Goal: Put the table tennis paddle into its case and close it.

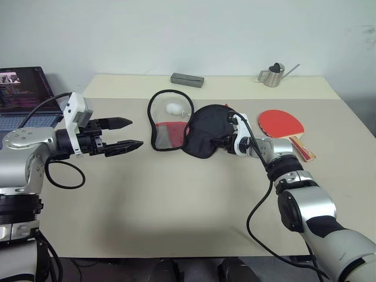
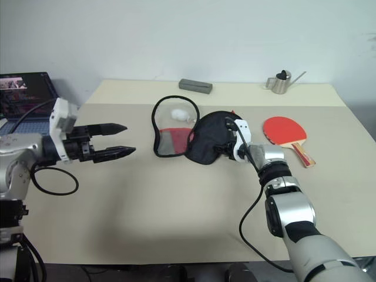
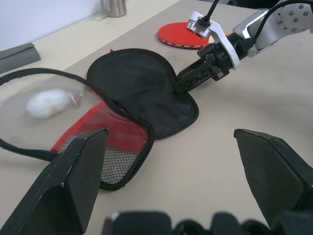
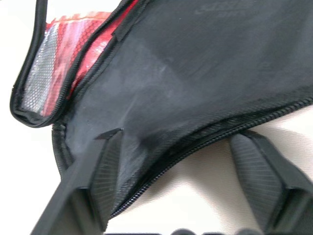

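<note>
The case (image 1: 207,132) lies unzipped in the middle of the table, its black half spread flat beside the red mesh half (image 1: 166,134). White table tennis balls in clear plastic wrap rest inside the zip loop. To the case's right, the table tennis paddle (image 1: 281,124) lies red face up, handle toward the front. My right gripper (image 4: 178,139) is at the black half's near right edge, open: one finger rests on the fabric, the other on the table past the zip. Left of the case, apart from it, hovers my left gripper (image 1: 135,133), open and empty.
A laptop (image 1: 23,88) stands off the table's left end. A grey box (image 1: 187,80) and a small metal watering can (image 1: 273,75) sit near the far edge. Bare beige tabletop (image 1: 176,200) stretches in front of the case.
</note>
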`<state>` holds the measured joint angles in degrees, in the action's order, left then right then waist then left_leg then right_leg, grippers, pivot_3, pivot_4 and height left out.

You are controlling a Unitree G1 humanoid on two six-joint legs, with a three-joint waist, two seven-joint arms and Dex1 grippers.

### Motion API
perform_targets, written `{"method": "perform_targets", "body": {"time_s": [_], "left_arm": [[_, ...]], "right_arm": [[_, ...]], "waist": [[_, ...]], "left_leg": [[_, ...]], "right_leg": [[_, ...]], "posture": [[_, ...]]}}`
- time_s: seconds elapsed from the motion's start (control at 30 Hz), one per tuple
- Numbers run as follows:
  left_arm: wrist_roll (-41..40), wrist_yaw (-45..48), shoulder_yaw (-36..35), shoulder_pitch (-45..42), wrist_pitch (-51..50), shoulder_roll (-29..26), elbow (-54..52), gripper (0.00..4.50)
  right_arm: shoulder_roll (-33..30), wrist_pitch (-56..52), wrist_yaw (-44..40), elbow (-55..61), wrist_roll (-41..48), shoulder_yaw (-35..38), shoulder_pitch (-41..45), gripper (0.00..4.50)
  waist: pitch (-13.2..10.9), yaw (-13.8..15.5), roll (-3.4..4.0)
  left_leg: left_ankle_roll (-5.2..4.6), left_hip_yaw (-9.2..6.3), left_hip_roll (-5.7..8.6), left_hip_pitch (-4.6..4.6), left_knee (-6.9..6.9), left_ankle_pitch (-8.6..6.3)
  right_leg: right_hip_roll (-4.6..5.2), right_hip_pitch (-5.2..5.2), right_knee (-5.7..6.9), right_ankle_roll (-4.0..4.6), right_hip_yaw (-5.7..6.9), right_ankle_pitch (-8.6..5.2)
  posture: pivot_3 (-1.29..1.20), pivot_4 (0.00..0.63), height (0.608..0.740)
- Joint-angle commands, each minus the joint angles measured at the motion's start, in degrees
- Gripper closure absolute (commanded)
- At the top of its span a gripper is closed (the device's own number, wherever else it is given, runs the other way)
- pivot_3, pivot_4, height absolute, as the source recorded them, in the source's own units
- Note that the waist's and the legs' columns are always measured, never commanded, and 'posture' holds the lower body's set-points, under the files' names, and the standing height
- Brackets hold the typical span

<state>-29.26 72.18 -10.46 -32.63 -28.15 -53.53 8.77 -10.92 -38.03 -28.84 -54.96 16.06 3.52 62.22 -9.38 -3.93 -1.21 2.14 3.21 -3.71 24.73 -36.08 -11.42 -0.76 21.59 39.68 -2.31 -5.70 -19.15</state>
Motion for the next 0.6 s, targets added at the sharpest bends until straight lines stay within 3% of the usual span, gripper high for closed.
{"method": "perform_targets", "body": {"time_s": [0.03, 0.27, 0.6], "left_arm": [[-0.14, 0.75, 0.22, -0.87, 0.9, -0.15, -1.91, 0.0], [1.08, 2.43, 2.53, 2.79, 1.33, -1.12, -5.72, 0.0], [-2.33, 1.0, 3.33, 5.27, -3.25, 0.16, -15.84, 0.0]], "right_arm": [[-0.3, -0.19, -0.65, 1.16, -0.45, 0.77, 1.25, 2.33], [-0.77, -4.57, -1.87, 5.29, -0.34, 0.27, -0.27, 4.48], [-3.11, -11.81, -3.32, 13.2, 0.02, 0.15, -4.43, 4.48]], "waist": [[0.0, -0.17, 0.0], [0.0, -0.57, 0.0], [0.0, -0.72, -0.01]], "left_leg": [[0.0, 0.0, 0.0, 0.0, 0.0, 0.0], [0.01, -0.03, 0.0, 0.0, 0.0, 0.0], [0.02, -0.07, 0.01, 0.01, 0.0, 0.01]], "right_leg": [[0.0, 0.01, 0.02, 0.0, 0.0, 0.0], [0.0, 0.03, 0.06, 0.0, -0.03, 0.0], [0.0, 0.04, 0.08, 0.0, -0.05, 0.0]], "posture": [[0.0, 0.15, 0.74], [0.0, 0.15, 0.74], [0.0, 0.15, 0.74]]}}
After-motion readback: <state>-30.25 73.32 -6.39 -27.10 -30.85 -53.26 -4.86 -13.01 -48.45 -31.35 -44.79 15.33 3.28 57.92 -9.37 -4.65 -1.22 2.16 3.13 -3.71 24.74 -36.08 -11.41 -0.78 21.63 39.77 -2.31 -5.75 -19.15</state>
